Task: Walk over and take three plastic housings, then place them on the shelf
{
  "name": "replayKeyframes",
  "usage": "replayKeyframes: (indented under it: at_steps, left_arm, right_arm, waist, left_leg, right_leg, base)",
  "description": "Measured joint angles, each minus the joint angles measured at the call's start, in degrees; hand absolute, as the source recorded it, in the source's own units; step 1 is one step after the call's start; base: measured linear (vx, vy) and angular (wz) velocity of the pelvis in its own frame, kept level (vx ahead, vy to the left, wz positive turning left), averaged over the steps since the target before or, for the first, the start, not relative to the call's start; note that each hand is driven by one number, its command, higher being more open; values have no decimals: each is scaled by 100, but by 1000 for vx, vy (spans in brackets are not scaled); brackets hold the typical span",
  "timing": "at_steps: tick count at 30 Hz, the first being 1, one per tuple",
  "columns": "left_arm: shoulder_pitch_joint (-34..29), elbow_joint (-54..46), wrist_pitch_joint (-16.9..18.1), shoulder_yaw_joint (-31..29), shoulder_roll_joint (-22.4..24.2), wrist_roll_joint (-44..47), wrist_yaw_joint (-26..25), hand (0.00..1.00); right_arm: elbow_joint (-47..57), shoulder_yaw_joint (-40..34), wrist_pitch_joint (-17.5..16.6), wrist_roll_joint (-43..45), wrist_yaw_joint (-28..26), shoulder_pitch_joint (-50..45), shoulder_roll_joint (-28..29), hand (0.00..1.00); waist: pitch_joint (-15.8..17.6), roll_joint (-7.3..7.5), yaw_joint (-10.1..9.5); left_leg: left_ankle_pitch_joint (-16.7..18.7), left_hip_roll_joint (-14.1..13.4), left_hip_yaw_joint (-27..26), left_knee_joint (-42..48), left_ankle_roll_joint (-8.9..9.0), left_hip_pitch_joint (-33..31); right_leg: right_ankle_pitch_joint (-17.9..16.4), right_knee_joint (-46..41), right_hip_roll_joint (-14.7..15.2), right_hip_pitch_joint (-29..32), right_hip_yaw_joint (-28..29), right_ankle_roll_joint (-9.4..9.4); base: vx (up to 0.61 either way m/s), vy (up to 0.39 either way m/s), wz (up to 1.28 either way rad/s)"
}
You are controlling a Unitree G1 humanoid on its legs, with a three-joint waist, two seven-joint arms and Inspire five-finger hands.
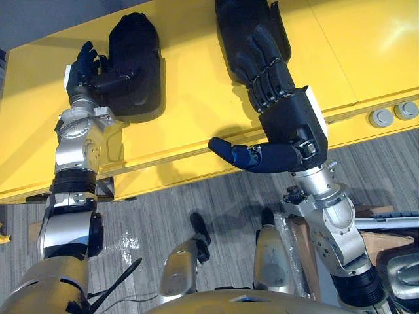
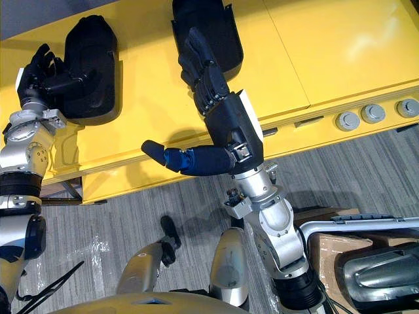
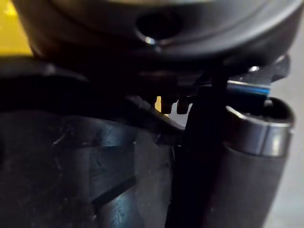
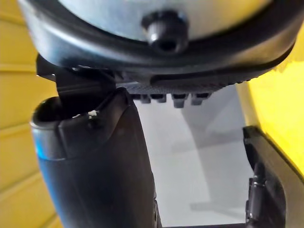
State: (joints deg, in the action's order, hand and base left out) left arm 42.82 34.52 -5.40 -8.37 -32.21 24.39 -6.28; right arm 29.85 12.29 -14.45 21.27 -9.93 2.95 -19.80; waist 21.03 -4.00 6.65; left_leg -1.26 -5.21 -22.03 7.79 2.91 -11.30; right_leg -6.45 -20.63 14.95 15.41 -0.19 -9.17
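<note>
I see two black plastic housings on the yellow worktop [image 1: 196, 111]. The left housing [image 1: 134, 59] lies flat toward the worktop's left end, a little back from the near edge. My left hand [image 1: 84, 69] sits at that housing's left rim with its thumb [image 1: 118, 82] laid across the top. In the left wrist view the dark shell is pressed close against the hand, but I cannot tell whether the hand is actually clamped on it.

The second housing [image 2: 226, 39] lies further right and closer to the far edge, with its far end cut off by the frame. My right hand [image 2: 229, 121] reaches over it from the near edge. Its fingers [image 2: 203, 72] are held together and nearly straight, in the air above the shell. Its thumb [image 2: 190, 159] is splayed wide to the left above the worktop's near edge and grips nothing.

A bare yellow strip separates the two housings, so they are well apart. To the right of the second housing the worktop is open as far as I can see. Three round grey knobs [image 2: 373, 112] sit in a row along the near edge on the right. Below that edge is grey carpet floor [image 2: 131, 209], and a brown cardboard box [image 2: 327, 252] stands by my right arm.
</note>
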Motion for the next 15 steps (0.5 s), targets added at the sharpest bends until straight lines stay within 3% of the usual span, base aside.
replayKeyframes:
  at_steps: [4, 7, 11, 15]
  left_arm:
    - [-5, 127, 18, 73, 27, 340, -212, 100]
    - [-14, 126, 33, 96, 78, 751, -304, 100]
    - [-205, -244, 156, 282, 313, 1047, -400, 100]
    - [-508, -755, 163, 290, 317, 431, -542, 100]
  right_arm:
    - [-1, 28, -10, -2, 6, 0, 58, 100]
    - [-83, 19, -87, -14, 0, 12, 190, 100]
    - [-442, 7, -277, -84, 150, 20, 340, 100]
    - [-638, -125, -312, -283, 324, 31, 369, 100]
  waist:
    - [-20, 33, 40]
    - [-112, 145, 129]
    - [-533, 329, 165]
    - [-938, 323, 150]
  left_leg:
    - [52, -4, -24, -30, 5, 201]
    - [-28, 33, -8, -135, -36, 447]
    - [-176, 104, 38, -582, -7, 822]
    - [-345, 151, 197, -1033, 40, 1180]
  right_leg:
    - [28, 187, -3, -279, -35, -36]
    - [32, 316, -14, -521, -101, -42]
    - [65, 649, -51, -878, -191, -74]
    - [100, 942, -128, -1247, -365, -62]
  base:
    - [49, 4, 0]
    - [77, -6, 5]
    - [89, -7, 3]
    - [73, -7, 10]
